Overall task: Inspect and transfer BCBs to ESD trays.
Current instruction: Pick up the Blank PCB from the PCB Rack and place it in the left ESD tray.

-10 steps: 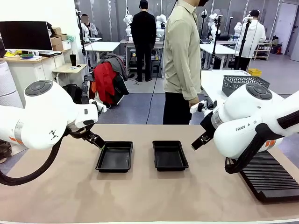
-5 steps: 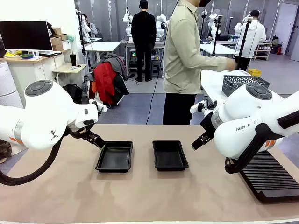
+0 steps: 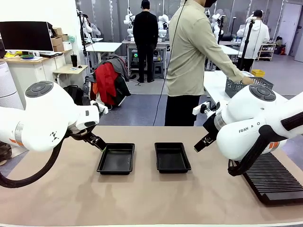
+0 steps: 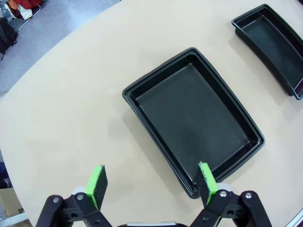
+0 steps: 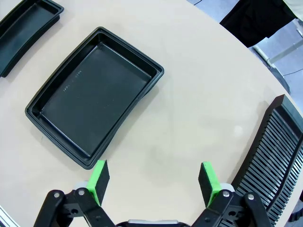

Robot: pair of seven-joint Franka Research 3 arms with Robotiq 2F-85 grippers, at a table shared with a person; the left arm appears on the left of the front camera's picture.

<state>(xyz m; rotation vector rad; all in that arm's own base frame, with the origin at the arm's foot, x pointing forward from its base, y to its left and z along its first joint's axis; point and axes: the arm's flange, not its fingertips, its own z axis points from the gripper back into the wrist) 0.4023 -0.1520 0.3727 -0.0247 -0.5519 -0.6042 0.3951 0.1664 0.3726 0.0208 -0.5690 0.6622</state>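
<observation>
Two ESD trays (image 3: 116, 159) lie side by side on the tabletop (image 3: 142, 198), both floors bare. Left pincer (image 4: 150, 176) and right pincer (image 5: 154, 174) each hover near the outer side of the nearer tray, jaws apart, holding nothing. Change: the person's hand (image 3: 247, 81), hanging down a second ago, now reaches the mesh basket (image 3: 236, 89). Probable meaning: BCBs are being fetched, and transfer has not begun.

Seemingly "FRAN O" on right arm (image 3: 248, 128)
</observation>
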